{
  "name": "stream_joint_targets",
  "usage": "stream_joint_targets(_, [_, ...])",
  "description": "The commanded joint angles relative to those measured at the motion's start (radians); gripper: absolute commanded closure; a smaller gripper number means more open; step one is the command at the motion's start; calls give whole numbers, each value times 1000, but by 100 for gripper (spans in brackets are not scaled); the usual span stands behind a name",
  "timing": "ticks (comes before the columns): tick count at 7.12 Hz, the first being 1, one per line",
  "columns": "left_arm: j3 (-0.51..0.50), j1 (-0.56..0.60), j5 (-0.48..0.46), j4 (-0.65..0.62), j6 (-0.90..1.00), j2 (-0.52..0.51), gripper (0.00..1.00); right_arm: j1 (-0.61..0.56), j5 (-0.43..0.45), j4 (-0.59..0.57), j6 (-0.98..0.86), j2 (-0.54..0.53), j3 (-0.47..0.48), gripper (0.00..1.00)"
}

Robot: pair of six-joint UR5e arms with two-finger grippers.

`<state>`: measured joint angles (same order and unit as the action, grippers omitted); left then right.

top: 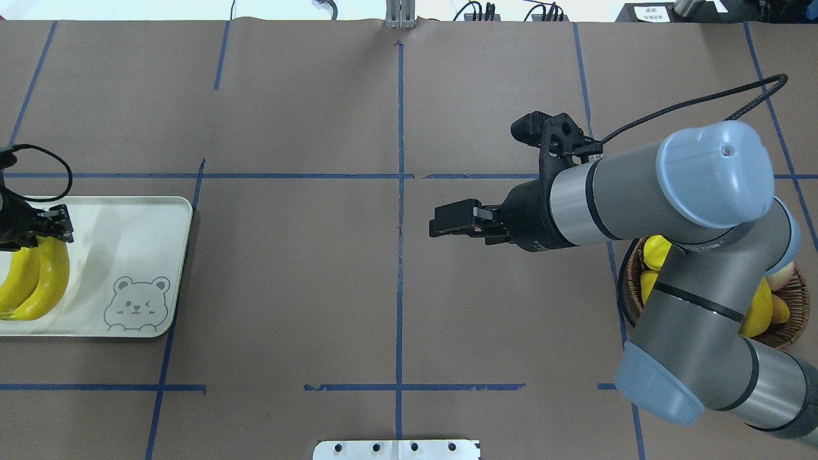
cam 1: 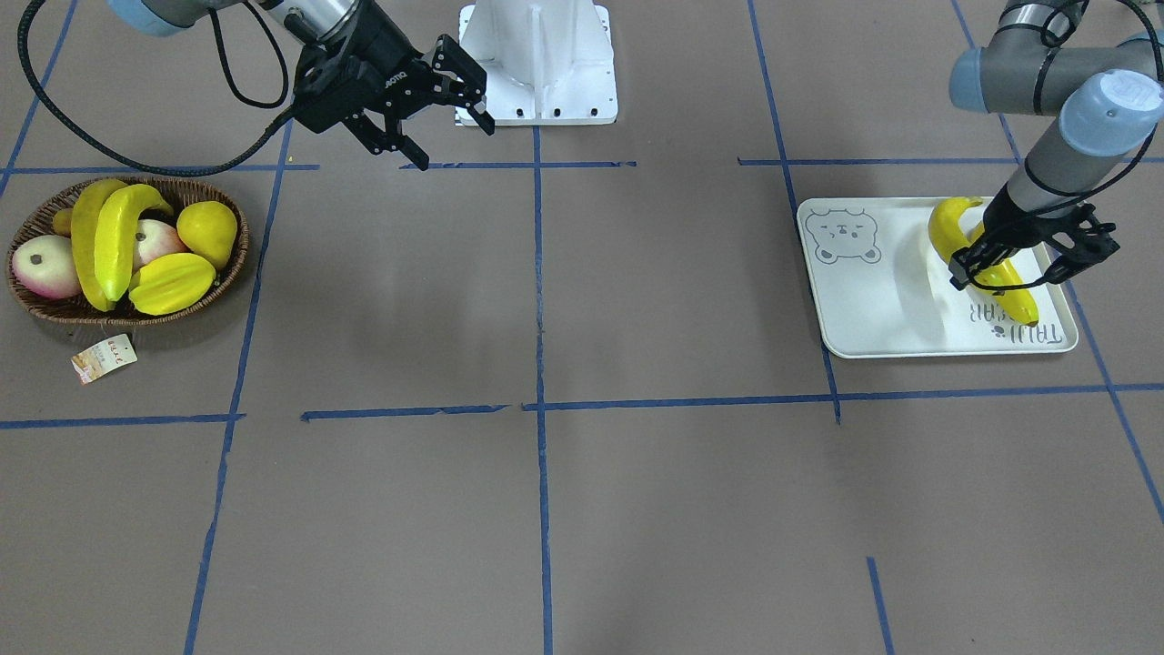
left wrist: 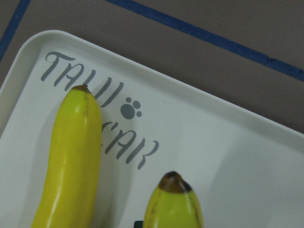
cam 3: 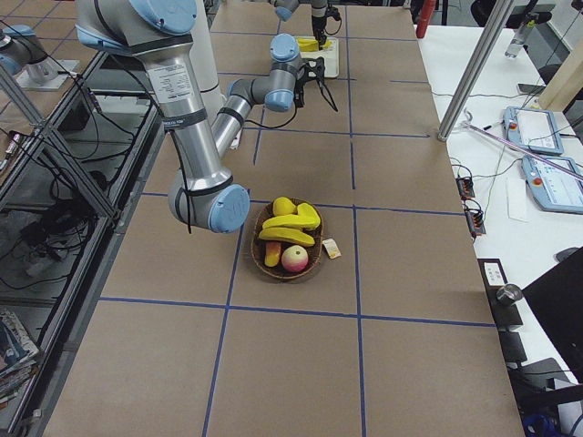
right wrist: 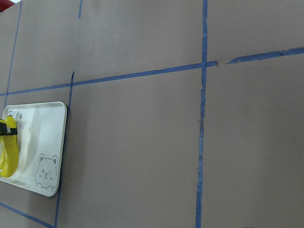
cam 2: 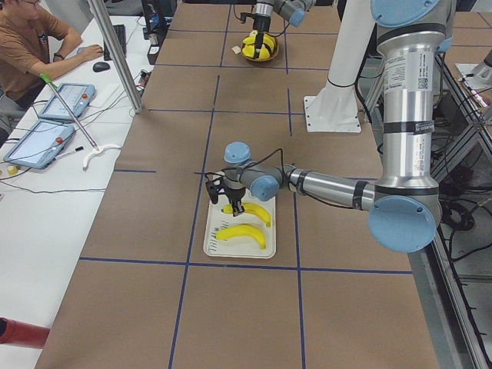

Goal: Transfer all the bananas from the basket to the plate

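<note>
Basket: the basket [cam 1: 36, 307] is being shown at the far left of the front-facing view, well apart from the plate. Two bananas in the basket [cam 1: 116, 241] are being cradled side by side, touching, on top of the other fruit.
Mix-up risk: the starfruit [cam 1: 173, 284] and the pear-shaped fruit [cam 1: 211, 232] are being crowded right against those bananas. A loosely aimed grasp could be closed on the wrong yellow fruit, or both bananas could be dragged out at once.
Right gripper: the right gripper [cam 1: 453, 144] is being held above bare table between basket and plate, nearer the basket. Its jaws are being held wide apart, with nothing gripped.
Plate: the plate [cam 1: 887, 305] is being filled at the lettered end only, where one banana is being rested and another is being held just above the plate.
Left gripper: the left gripper [cam 1: 1009, 268] is being held low over them. Its jaws appear closed on one banana, holding it.
Lift-off risk: if a finger is being brushed against that banana as the arm is raised, it could be rolled or nudged towards the rim.
</note>
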<state>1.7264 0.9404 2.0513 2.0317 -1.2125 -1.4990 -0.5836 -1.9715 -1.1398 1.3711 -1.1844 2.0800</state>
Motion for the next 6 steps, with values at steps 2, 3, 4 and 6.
stream_joint_targets(2, [28, 110, 73, -19, 172, -10, 0, -39, -15, -5, -4, -120, 52, 0])
stream_joint_targets(3, [60, 121, 107, -28, 171, -29, 0, -56, -17, -3, -7, -212, 93, 0])
stream_joint_targets(4, [128, 123, 110, -31, 168, -30, 0, -79, -29, 1, -21, -287, 122, 0])
stream_joint_targets(6, [147, 118, 197, -27, 174, -53, 0, -190, -160, 12, -136, -410, 138, 0])
